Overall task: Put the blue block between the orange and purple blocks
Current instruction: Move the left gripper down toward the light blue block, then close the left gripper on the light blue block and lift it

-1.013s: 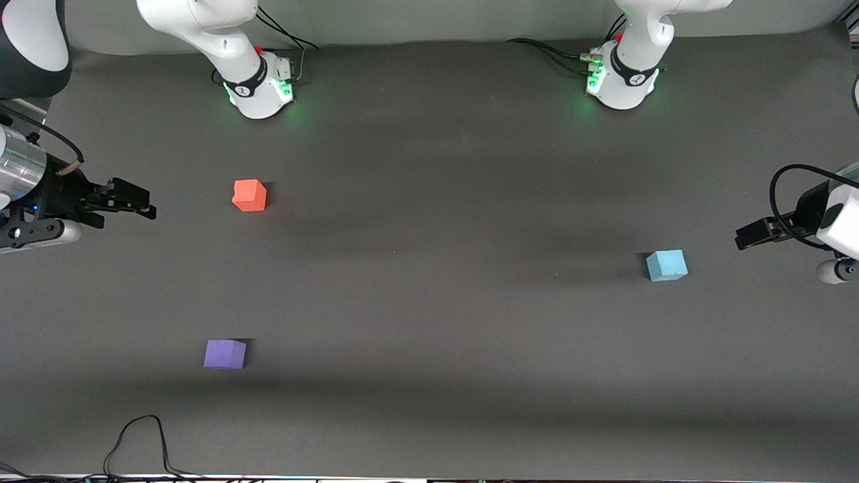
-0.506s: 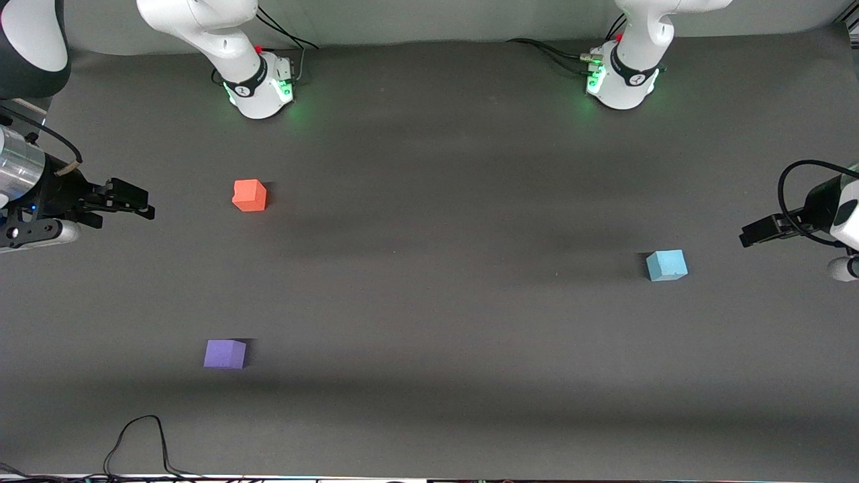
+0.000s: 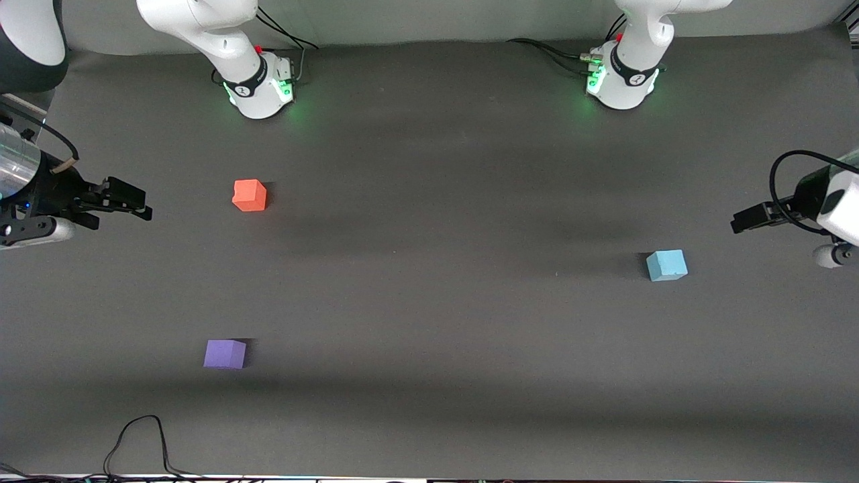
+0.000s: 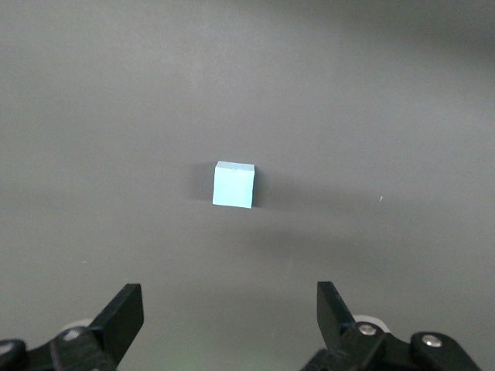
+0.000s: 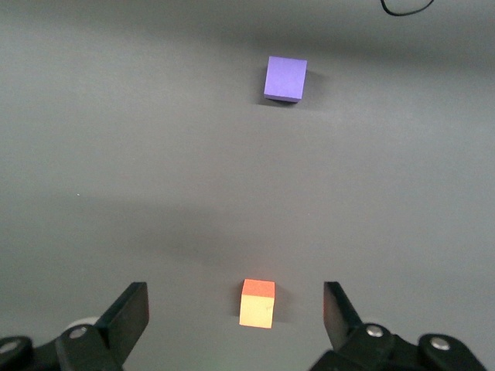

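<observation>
- The left gripper (image 3: 738,223) had just shifted at the left arm's end of the table, swinging away and then back toward the blue block (image 3: 667,265), ending a touch higher in the front view.
- Its fingers (image 4: 124,317) were spread wide, holding nothing, the block sitting ahead of them in the left wrist view: this read as lining up the pick.
- The right gripper (image 3: 137,204) had crept slightly away from the orange block (image 3: 249,195), jaws spread and empty, apparently waiting.
- No block had moved.
- The blue block was a pale matte cube, flat on the table, well apart from the purple block (image 3: 225,354).
</observation>
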`<move>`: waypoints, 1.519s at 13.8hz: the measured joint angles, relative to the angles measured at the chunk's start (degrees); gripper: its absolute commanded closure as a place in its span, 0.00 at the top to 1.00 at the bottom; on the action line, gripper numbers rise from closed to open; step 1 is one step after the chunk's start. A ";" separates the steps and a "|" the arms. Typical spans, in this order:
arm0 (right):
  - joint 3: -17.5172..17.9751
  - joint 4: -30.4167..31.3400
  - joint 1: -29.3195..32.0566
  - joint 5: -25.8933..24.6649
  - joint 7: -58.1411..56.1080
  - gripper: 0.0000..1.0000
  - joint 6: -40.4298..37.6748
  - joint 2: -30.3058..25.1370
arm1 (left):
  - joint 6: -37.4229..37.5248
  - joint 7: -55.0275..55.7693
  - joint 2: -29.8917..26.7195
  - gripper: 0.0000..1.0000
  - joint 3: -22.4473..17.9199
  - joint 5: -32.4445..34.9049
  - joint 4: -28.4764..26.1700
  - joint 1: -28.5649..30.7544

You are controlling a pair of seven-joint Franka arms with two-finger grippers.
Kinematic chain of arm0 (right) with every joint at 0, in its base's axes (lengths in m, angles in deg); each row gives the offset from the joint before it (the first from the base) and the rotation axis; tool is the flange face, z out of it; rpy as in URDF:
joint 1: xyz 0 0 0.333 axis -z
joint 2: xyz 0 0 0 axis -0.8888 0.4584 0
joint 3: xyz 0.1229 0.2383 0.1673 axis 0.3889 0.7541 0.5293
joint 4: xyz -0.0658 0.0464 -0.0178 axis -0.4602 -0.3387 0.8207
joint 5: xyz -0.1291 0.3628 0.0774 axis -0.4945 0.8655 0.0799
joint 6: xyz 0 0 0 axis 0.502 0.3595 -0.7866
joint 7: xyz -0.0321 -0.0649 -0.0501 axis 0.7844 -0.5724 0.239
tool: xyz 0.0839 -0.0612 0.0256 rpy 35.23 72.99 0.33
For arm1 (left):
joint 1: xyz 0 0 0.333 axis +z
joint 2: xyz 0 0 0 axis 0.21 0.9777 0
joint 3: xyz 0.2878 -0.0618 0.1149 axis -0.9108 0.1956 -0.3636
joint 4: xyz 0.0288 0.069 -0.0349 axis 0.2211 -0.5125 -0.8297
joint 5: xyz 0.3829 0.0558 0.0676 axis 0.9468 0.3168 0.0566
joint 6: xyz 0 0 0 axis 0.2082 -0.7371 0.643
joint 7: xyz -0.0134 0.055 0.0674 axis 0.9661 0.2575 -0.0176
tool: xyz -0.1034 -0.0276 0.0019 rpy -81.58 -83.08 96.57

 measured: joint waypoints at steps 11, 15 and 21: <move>-0.02 -0.12 -0.23 0.00 0.00 1.00 -0.09 -0.26 | -38.52 -5.26 2.40 0.98 -0.13 -0.02 -32.29 2.20; -0.06 -0.08 -0.23 0.00 0.00 1.00 -0.10 -0.22 | -46.20 -6.73 9.89 0.98 -0.03 -1.03 -32.74 2.20; -0.33 -0.01 -0.22 0.00 0.00 1.00 -0.10 -0.08 | -49.99 -7.10 14.20 0.98 0.62 -4.06 -32.68 2.07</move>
